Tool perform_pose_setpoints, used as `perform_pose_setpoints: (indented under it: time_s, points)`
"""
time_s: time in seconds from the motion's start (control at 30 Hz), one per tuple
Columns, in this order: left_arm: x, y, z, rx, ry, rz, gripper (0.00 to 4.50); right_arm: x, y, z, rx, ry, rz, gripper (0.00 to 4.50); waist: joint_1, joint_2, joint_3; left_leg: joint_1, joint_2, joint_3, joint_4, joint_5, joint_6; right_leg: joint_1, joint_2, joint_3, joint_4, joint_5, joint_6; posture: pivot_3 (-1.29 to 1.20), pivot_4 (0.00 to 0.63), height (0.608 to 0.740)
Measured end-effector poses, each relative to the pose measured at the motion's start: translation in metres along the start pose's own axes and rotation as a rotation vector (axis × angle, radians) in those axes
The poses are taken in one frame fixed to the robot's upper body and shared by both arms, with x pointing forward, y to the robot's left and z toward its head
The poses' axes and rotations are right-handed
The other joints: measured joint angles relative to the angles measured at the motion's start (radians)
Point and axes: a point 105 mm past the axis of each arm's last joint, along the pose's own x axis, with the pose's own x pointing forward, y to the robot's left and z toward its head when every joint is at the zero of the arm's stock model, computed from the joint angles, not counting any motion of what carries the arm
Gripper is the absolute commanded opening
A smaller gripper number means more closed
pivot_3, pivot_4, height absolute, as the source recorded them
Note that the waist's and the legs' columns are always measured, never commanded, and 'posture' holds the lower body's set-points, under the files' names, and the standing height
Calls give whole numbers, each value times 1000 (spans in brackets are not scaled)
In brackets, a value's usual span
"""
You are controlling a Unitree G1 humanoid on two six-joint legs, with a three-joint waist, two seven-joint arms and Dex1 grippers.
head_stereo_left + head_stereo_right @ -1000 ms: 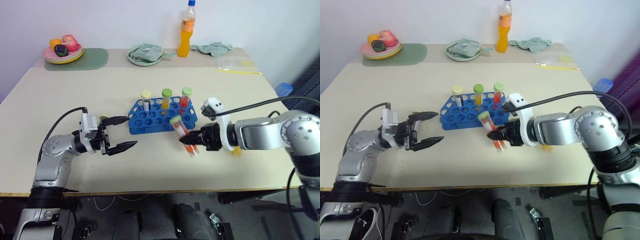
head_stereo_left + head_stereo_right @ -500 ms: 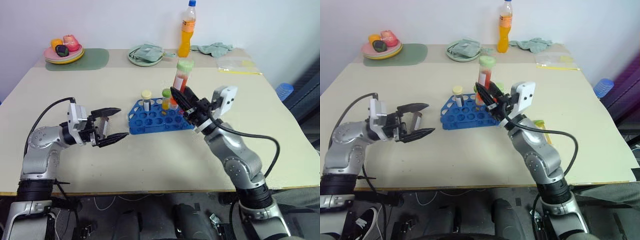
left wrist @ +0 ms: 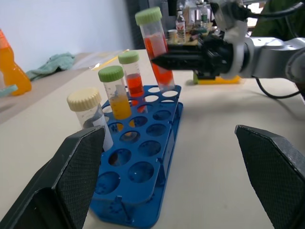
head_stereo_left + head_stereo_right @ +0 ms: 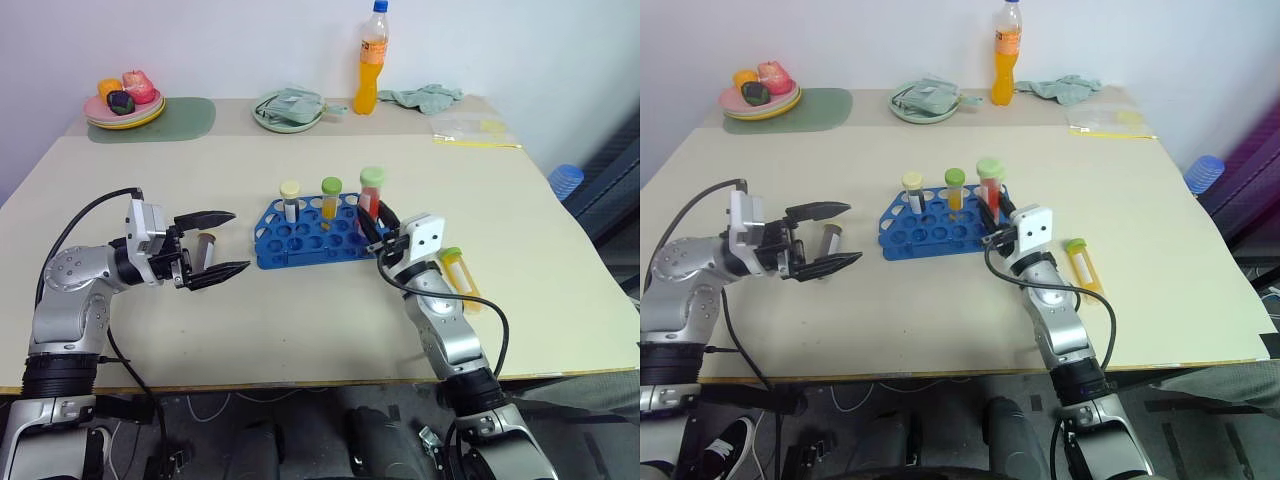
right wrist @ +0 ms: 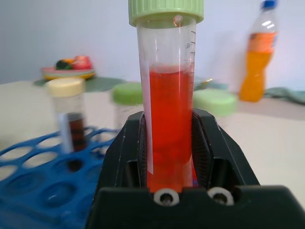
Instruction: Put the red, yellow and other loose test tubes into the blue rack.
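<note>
Right fingers (image 5: 169, 157) clamp the red tube (image 5: 167, 114) upright over the rack (image 4: 320, 240) — left fingers (image 4: 215, 245) spread, level.

Open table (image 4: 300, 320) along the near edge and between the spread left claw (image 4: 222, 243) and the blue rack (image 4: 320, 238), with most rack holes free. Blocked along the rack's far row by three upright capped tubes (image 4: 331, 198), and at its right end by the right claw (image 4: 374, 222) (clamped on a red tube (image 4: 369, 197)). Just right of that arm, a yellow tube (image 4: 460, 276) lying flat.
</note>
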Motion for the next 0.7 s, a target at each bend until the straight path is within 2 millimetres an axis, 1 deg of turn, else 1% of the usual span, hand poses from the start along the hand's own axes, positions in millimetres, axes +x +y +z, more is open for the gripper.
perform_pose_setpoints:
  time_s: [0.13,0.43,0.63,0.7]
  points:
    - [0,0,0,1,0,0,4500,0,-2,-3,-4,1,-1,793,0,0,0,0,0,0,0,0,0,0,0,0,0,0,0,0,150,740]
    - [-2,0,1,6,11,-10,4500,-9,13,-18,23,38,47,793,0,0,0,1,0,0,0,0,0,0,0,0,1,0,0,0,150,740]
    - [-7,1,-5,-13,26,-18,4500,-10,9,-20,12,48,41,793,0,0,0,1,0,0,0,0,0,1,0,0,1,0,0,0,150,740]
    - [-8,0,-5,-12,26,-21,4500,-10,5,-21,9,47,26,793,0,0,0,1,0,0,0,0,0,1,0,0,1,0,0,0,150,740]
